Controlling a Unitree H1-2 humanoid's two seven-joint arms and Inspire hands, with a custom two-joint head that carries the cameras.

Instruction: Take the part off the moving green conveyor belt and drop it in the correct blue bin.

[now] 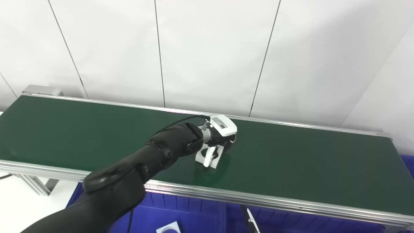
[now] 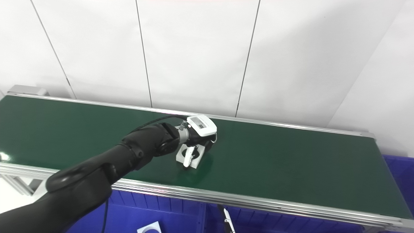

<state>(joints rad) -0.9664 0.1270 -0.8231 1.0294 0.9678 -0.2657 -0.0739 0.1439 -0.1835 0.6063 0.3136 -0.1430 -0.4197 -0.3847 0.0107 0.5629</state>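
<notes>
In the left eye view, our left hand [image 1: 217,137] reaches over the dark green conveyor belt [image 1: 291,161], its fingers set around the small white flat plastic part with a round hole [image 1: 207,156]; we cannot tell whether it grips. In the right eye view, the part [image 2: 188,154] lies mid-belt, with the blue plastic bin [image 2: 168,210] at six o'clock. It looks light, stiff and slippery; we judge its outer edges the best hold.
</notes>
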